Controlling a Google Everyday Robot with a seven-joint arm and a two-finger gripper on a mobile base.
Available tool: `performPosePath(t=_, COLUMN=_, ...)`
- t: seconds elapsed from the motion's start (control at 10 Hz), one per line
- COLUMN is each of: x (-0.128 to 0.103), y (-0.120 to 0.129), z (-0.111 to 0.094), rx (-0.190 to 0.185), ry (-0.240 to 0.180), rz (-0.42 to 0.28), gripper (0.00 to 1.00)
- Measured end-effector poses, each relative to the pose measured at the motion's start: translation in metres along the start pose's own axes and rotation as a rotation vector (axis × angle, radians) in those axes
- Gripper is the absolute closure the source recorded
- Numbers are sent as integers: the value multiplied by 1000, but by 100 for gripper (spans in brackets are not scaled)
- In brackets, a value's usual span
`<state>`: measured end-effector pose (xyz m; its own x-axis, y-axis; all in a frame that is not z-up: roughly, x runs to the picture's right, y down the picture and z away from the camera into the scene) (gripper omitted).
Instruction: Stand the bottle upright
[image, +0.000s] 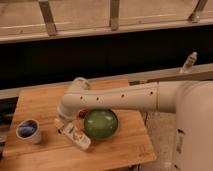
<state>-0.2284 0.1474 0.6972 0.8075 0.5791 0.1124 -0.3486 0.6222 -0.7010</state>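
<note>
The bottle (76, 136) is cream-white with a printed label. It is over the wooden table (115, 150), just left of the green bowl (100, 124), with one end pointing to the front right. My white arm reaches in from the right and bends down at the wrist. My gripper (62, 121) hangs at the bottle's back-left end. I cannot tell whether it touches or holds the bottle.
A white cup (28, 131) with something blue inside stands at the table's left. A clear slim bottle (189, 62) stands on the ledge at the back right. A dark wall and railing run behind the table. The robot's white body fills the right edge.
</note>
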Motion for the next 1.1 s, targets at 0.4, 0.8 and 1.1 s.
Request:
performPosePath(t=0.4, x=-28, y=-6, z=-5, rx=-11, ry=-135, rz=-79, gripper=100)
performPosePath(t=0.8, x=-28, y=-13, z=-2, rx=-14, ry=-239, rz=-104, gripper=100)
performPosePath(t=1.1, x=-36, y=-14, z=-5, rx=-6, ry=-269, rz=-124, gripper=100)
